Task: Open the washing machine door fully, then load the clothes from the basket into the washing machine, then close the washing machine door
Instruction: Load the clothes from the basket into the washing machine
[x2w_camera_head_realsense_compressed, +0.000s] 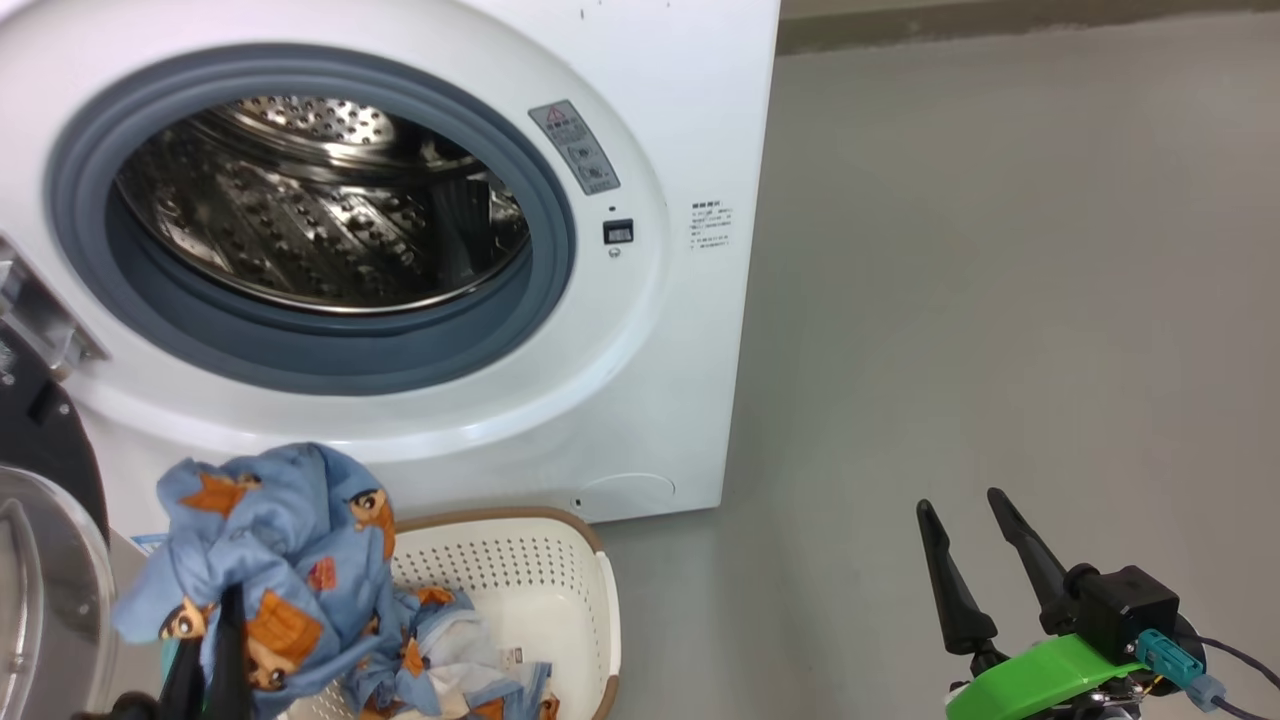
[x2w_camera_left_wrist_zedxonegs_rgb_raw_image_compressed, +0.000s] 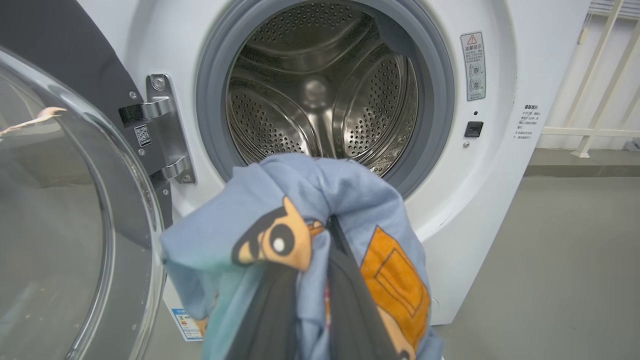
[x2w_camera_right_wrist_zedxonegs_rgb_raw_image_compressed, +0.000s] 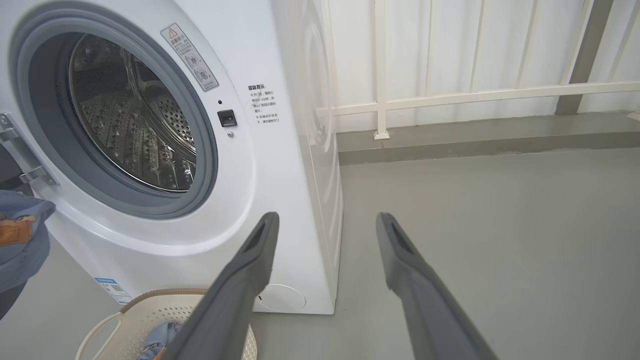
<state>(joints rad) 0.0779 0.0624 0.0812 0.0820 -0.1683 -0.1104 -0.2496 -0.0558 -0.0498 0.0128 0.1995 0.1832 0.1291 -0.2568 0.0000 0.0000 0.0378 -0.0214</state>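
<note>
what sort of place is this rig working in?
Probably a utility or balcony-type laundry area: a front-loading washing machine on a bare grey floor, a basket of clothes before it, a white railing behind.

The clothes (x2w_camera_head_realsense_compressed: 270, 560) are light blue with orange-brown cartoon figures, the perforated basket (x2w_camera_head_realsense_compressed: 520, 570) cream-white with a brown rim, the washing machine (x2w_camera_head_realsense_compressed: 660, 350) white with a grey gasket (x2w_camera_head_realsense_compressed: 330, 350) and a silvery perforated drum (x2w_camera_head_realsense_compressed: 300, 230).

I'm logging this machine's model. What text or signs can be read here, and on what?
Grey sticker on the washing machine: red warning triangle; Chinese text too small.
Printed notice beside it: Chinese, too small.
Hinge label: QR code, text unreadable.
Blue sticker: blurred.
No brand readable.
</note>
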